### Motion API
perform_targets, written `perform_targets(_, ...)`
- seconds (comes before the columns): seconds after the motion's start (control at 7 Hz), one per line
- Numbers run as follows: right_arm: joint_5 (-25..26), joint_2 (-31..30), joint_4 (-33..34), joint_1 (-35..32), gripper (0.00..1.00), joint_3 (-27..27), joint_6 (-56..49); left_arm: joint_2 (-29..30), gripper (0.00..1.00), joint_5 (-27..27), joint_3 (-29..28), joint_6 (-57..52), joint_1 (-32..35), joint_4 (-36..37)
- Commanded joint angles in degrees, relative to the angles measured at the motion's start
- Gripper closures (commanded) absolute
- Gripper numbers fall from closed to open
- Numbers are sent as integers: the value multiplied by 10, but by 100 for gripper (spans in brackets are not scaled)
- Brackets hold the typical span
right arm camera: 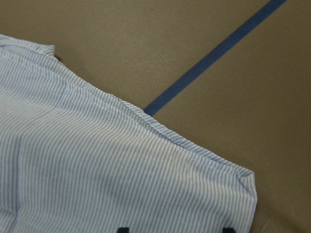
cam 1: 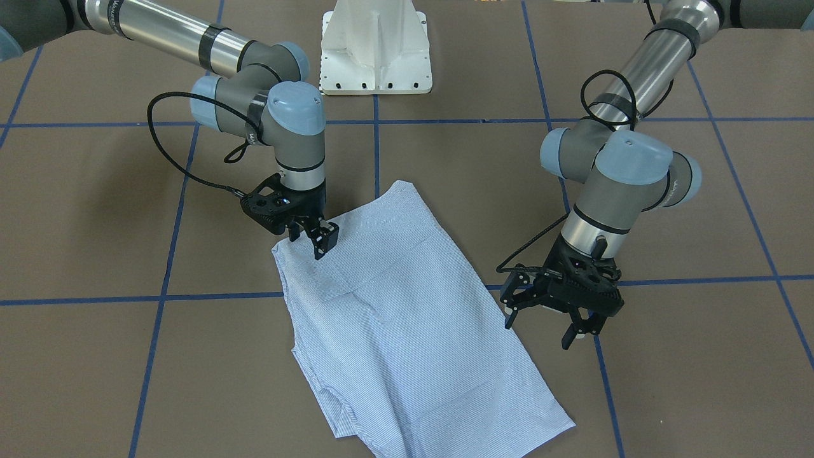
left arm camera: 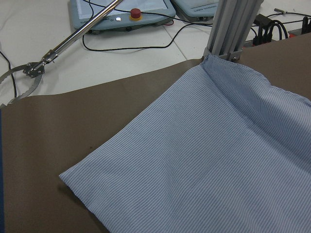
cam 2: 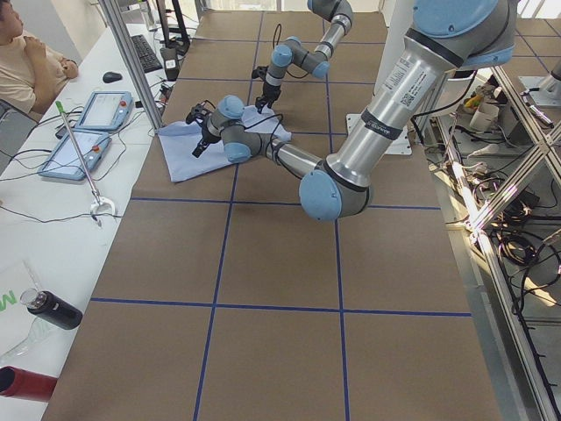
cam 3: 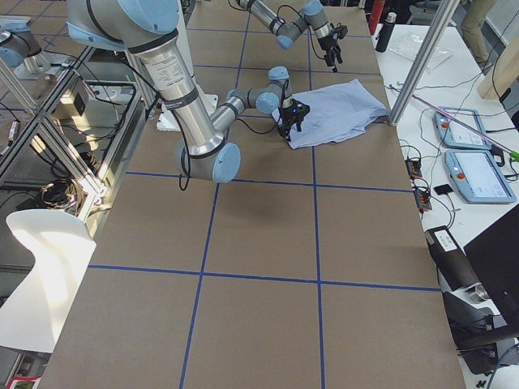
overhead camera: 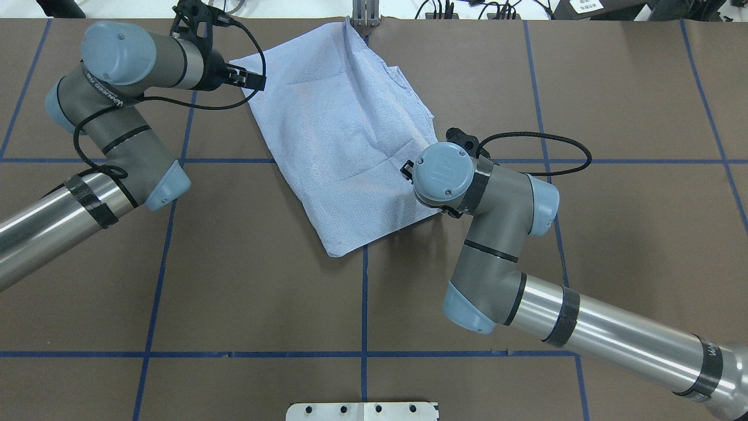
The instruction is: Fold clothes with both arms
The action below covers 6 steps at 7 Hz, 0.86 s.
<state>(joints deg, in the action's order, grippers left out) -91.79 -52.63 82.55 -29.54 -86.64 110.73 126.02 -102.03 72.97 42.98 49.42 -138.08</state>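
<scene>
Starting with the front-facing view: the shirt [cam 1: 407, 318] is seen lying flat on the tabletop [cam 1: 95, 222] as a partly folded, skewed rectangle. The right tool [cam 1: 306, 247] is held low over the shirt's corner nearest the robot, jaws mostly open, nothing gripped. The left tool [cam 1: 537, 334] is held just beside the opposite long edge, jaws spread wide, empty.

Overhead view: the shirt [overhead camera: 339, 146] is placed mid-tabletop, towards the far side. The left tool [overhead camera: 248, 79] is pointed at a far corner. The right tool is mostly hidden under its own wrist.

Side views: the shirt [cam 2: 184, 153] [cam 3: 340, 113] is confirmed between the two arms. No tool state is taken from here.

Left wrist view: a free corner of the shirt [left arm camera: 218, 160] is framed, and no fingers are shown. Another corner is touching an aluminium post [left arm camera: 228, 29].

Right wrist view: a layered edge of the shirt [right arm camera: 97, 170] is seen, with the fingertips [right arm camera: 123, 229] apart above it.

Judgement: the step in hand is taken as pre-grasp positioning for a further fold. Descent onto the cloth is called for next, with all layers pinched at each side, followed by a matched lift.
</scene>
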Motion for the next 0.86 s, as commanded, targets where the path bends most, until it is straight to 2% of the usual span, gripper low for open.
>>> perform_targets(0.0,6,2,1,4,86,1,10,-3,0,0,1,0,0,0)
perform_targets(0.14,7,3,1,4,100,1,16,-3,0,0,1,0,0,0)
perform_targets(0.43,10,19,26,4,100,-1,25,-3,0,-1,1,0,0,0)
perform_targets(0.71,10,23,59,4,100,-40,31,-3,0,-4,11,1,-4,0)
